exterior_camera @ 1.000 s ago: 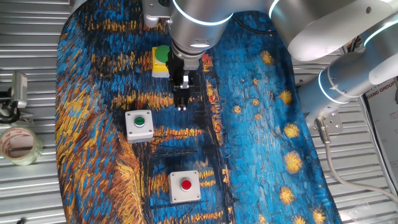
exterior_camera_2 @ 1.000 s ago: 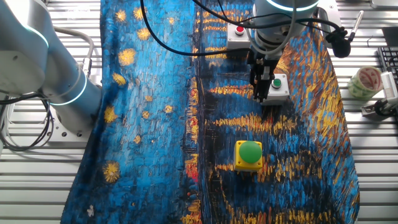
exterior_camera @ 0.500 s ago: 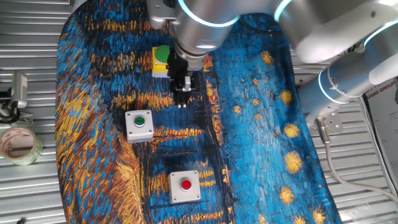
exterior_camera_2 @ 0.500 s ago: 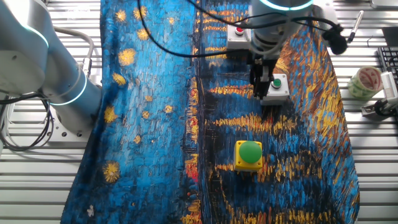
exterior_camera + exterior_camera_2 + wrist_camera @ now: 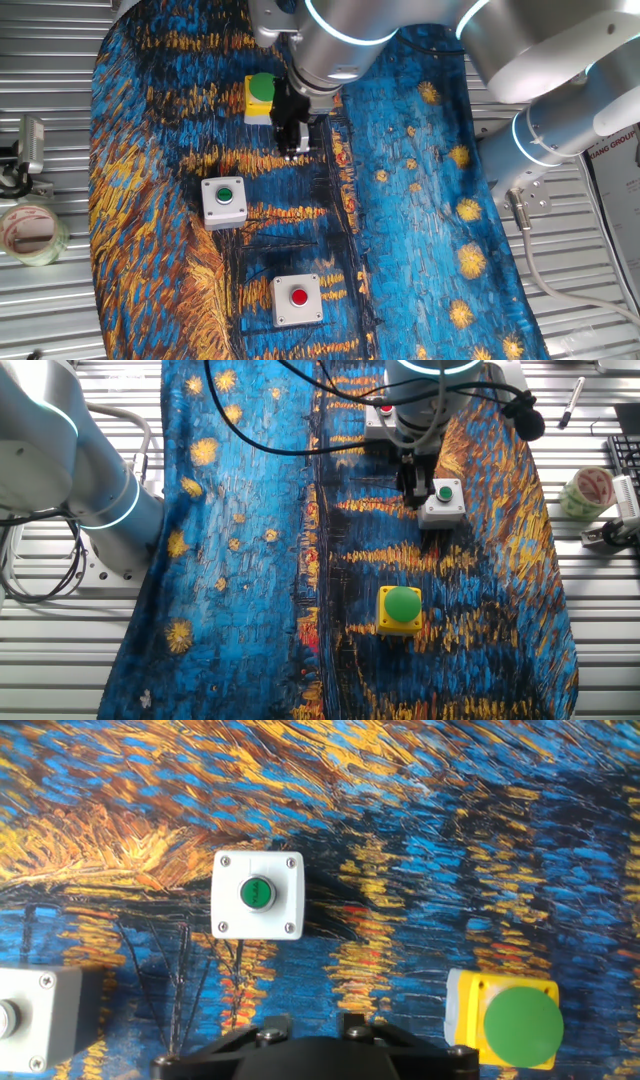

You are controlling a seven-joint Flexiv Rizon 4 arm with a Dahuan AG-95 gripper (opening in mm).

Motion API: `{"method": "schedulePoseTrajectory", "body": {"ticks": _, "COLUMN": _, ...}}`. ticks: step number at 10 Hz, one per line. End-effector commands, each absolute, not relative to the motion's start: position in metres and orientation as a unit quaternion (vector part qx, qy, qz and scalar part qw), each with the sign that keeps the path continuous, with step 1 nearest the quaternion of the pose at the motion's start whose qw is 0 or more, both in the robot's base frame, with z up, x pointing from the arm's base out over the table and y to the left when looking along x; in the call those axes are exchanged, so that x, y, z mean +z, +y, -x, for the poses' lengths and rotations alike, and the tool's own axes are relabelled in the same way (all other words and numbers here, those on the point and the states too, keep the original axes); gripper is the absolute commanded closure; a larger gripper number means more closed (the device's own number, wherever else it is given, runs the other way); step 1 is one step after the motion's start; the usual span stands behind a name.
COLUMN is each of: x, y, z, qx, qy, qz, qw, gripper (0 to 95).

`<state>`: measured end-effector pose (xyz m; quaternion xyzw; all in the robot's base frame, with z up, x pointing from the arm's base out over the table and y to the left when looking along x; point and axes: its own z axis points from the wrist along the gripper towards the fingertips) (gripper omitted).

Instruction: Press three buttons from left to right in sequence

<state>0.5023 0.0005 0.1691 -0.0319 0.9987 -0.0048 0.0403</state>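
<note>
The gripper (image 5: 293, 150) hangs above the painted cloth (image 5: 420, 200) on the surface, between the yellow box with the green dome (image 5: 259, 98) and the grey box with the small green button (image 5: 224, 201); the grey box with the red button (image 5: 298, 298) lies well apart at about 6 o'clock. The fingers are partly closed but still apart.

Which box the arm is heading for cannot be read from this. A good press needs the fingertips centred squarely over the cap, then a straight vertical descent, so the light box does not tip or slide on the cloth. In the hand view the dome sits at 4 o'clock, the small green button at 9.
</note>
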Motion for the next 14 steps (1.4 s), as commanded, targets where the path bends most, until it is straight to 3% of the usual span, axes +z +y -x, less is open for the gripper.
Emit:
{"method": "schedulePoseTrajectory", "body": {"ticks": 1, "x": 0.17, "y": 0.0, "z": -0.5, "qx": -0.006, "qy": 0.999, "qz": 0.034, "qw": 0.041, "gripper": 95.0}}
{"method": "schedulePoseTrajectory", "body": {"ticks": 14, "x": 0.166, "y": -0.032, "z": -0.486, "qx": 0.017, "qy": 0.998, "qz": 0.05, "qw": 0.041, "gripper": 95.0}}
